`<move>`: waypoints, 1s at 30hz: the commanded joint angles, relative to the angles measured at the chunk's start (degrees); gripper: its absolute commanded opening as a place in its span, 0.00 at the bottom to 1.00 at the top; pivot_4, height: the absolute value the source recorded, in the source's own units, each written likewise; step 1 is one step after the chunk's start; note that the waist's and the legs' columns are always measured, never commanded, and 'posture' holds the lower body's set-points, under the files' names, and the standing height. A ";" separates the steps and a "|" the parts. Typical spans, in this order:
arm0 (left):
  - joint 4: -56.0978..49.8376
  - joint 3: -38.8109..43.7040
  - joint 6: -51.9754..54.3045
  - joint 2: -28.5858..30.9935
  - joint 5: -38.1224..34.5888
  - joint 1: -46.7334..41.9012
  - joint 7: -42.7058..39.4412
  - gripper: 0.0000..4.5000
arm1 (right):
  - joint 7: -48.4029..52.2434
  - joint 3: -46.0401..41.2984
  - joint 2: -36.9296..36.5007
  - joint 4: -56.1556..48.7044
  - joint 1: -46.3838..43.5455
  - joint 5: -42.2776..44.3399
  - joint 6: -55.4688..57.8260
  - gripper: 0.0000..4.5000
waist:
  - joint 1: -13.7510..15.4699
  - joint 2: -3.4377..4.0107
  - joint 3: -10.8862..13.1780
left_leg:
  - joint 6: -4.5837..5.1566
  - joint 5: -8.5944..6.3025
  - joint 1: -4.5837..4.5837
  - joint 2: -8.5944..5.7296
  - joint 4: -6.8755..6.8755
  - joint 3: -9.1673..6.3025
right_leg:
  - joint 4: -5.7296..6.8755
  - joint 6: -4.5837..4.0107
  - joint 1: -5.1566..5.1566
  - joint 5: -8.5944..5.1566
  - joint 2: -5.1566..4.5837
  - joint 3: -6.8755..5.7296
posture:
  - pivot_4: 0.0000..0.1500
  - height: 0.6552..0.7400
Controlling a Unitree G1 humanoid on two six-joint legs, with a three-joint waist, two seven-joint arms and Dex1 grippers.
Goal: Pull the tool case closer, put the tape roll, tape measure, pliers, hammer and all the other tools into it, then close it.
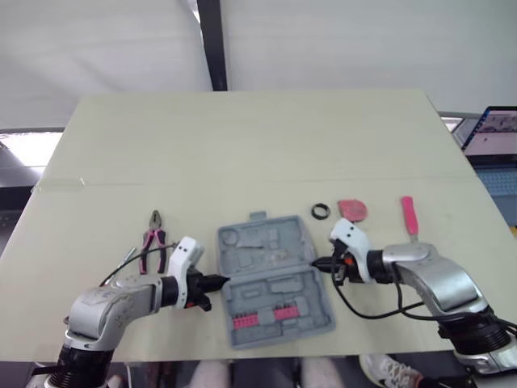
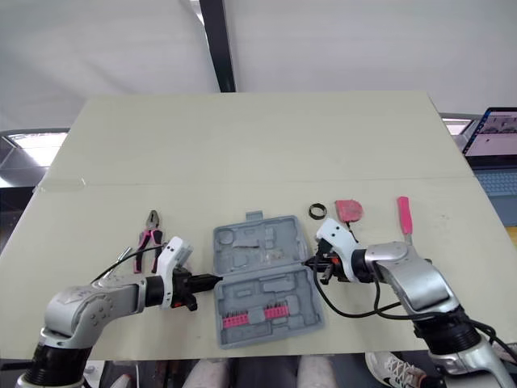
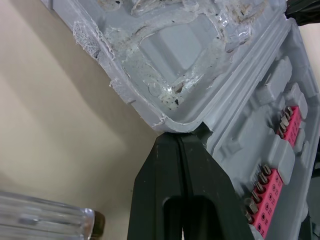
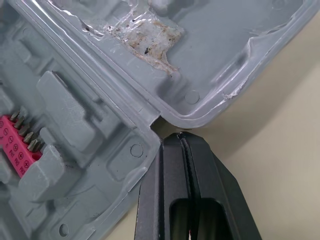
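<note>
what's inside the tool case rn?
The open tool case holds two pink bit strips in its near half; the other moulded slots look empty. The pliers, tape roll and tape measure lie outside on the table. Whatever is beneath the case is hidden.

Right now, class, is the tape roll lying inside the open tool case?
No, the tape roll lies on the table outside the tool case, beside the red tape measure.

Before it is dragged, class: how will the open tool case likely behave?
The tool case looks like thin moulded plastic: probably light, sliding easily on the smooth table. Lying open at its hinge, its halves may fold if pushed unevenly.
</note>
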 commanded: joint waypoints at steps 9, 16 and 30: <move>-4.71 -0.96 -0.16 -0.41 -2.10 2.27 -1.34 0.00 | 0.46 -4.91 -6.16 -11.13 7.49 6.98 4.17 0.01 | 0.17 0.00 0.00 | 0.00 0.00 0.01 0.00 0.00 0.00 | -0.03 0.00 0.04 0.00 -0.01 0.00 | 1.00 1.00; -4.51 -2.15 -0.60 -0.57 -1.99 2.36 -1.69 0.00 | 0.00 -6.32 -7.89 -13.23 9.87 8.87 5.15 0.01 | 0.24 0.00 0.00 | 0.00 0.00 0.01 -0.01 -0.01 0.00 | -0.04 0.00 0.05 0.00 -0.01 0.00 | 1.00 1.00; -3.73 -2.08 -1.93 0.56 -1.33 3.21 -1.99 0.00 | -5.15 -4.86 -7.21 -8.20 8.15 5.44 2.58 0.01 | 0.41 0.00 0.00 | 0.00 0.00 0.02 -0.01 0.00 0.01 | -0.04 0.00 0.06 0.00 -0.01 0.00 | 1.00 1.00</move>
